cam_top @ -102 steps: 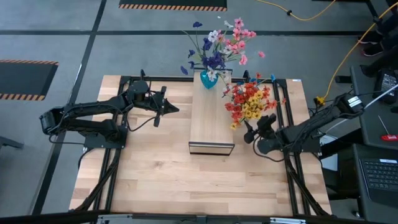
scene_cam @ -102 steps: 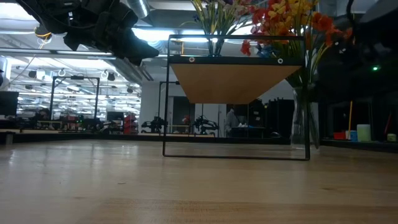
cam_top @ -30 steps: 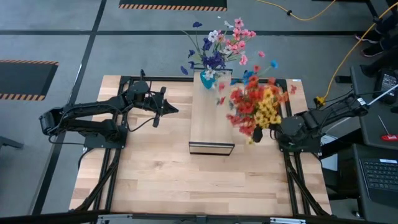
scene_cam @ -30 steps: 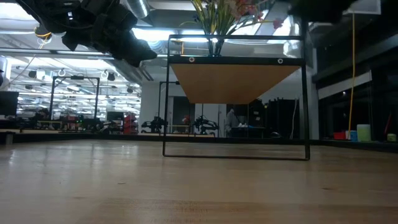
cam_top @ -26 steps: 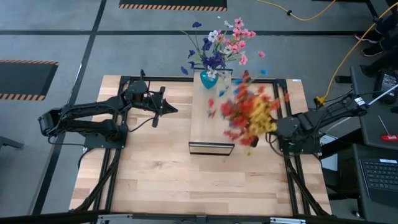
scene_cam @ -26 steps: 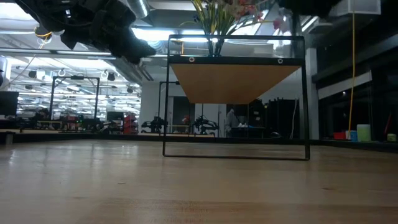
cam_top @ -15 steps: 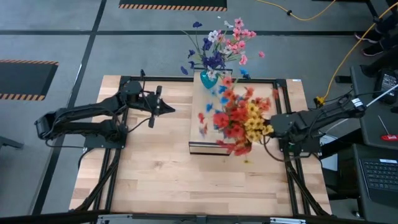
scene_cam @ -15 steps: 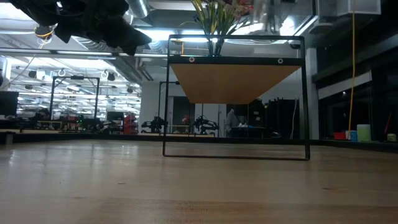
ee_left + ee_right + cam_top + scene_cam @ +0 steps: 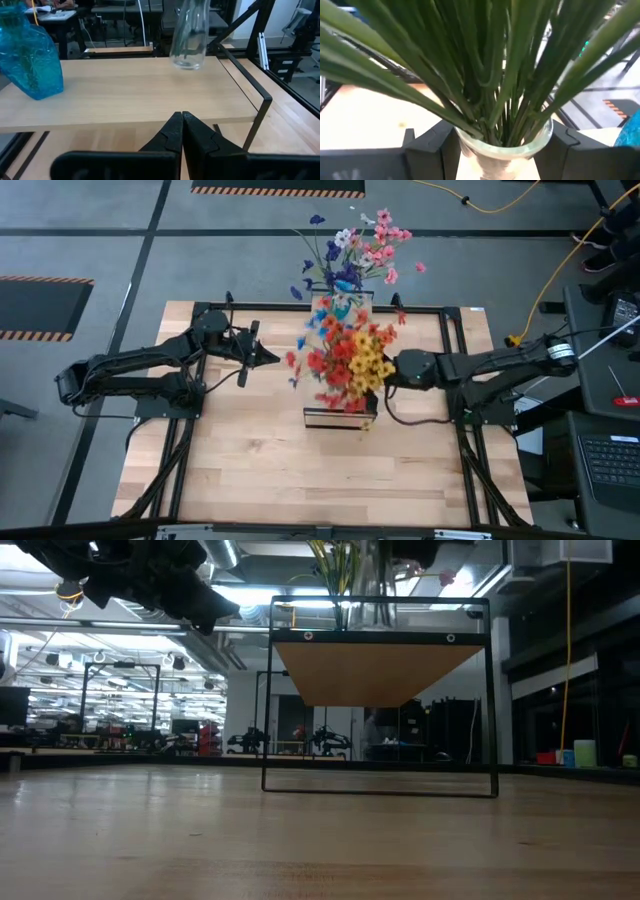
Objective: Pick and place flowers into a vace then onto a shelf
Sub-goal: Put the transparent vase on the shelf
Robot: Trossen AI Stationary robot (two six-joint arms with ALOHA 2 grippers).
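A clear glass vase (image 9: 189,37) filled with red, orange and yellow flowers (image 9: 345,365) hangs over the light-wood shelf (image 9: 325,412), with my right gripper (image 9: 385,372) shut on it from the right. A blue vase (image 9: 30,57) stands with its base on the shelf's far end. It holds pink, blue and white flowers (image 9: 355,245). My left gripper (image 9: 268,358) is shut and holds nothing. It hovers left of the shelf and points at it. In the left wrist view the shut fingertips (image 9: 181,122) face the plank's long edge. My right gripper pinches the glass vase's neck (image 9: 502,147), just under its rim, between its two fingers (image 9: 427,145). The fingers come in about level from the table's right side. The vase stays upright, its base (image 9: 187,62) a little above the shelf's plank, stems fanning out above the rim.
Thin black rails (image 9: 455,350) frame the tabletop on both sides. The shelf's black legs (image 9: 265,690) stand mid-table. Bare wooden tabletop (image 9: 320,470) lies toward the near edge. A desk with a keyboard (image 9: 610,460) stands beyond the table's right edge.
My right gripper has swung toward the table's left edge with the flower-filled glass vase, from beside the shelf's right side to over its plank. The vase has stayed upright and its blooms have swayed.
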